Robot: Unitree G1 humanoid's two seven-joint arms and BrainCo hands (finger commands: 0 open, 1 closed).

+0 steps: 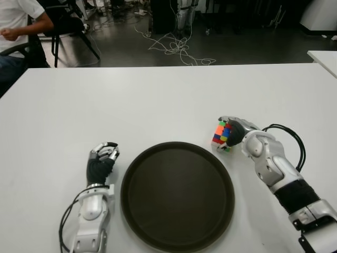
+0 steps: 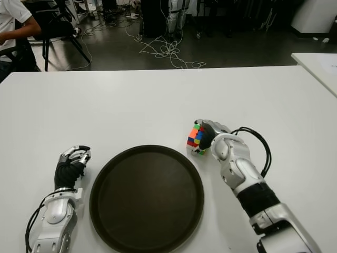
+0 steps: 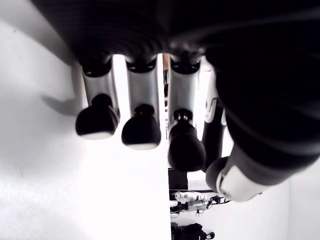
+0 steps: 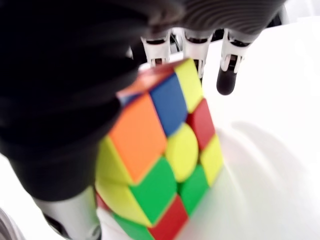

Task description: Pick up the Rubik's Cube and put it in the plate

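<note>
Rubik's Cube (image 1: 222, 136) is gripped by the right hand (image 1: 236, 132) just off the plate's (image 1: 177, 194) upper-right rim — whether it's touching the white table (image 1: 158, 100) or slightly lifted can't be told. In the right wrist view, fingers (image 4: 227, 65) are seen curled over the cube's far side, w/ the thumb pressed against its near side. The left hand (image 1: 101, 161) (idle, holding nothing) is seen left of the plate, fingers curled. A seated person (image 1: 18, 26) is visible beyond the table's far-left corner.
</note>
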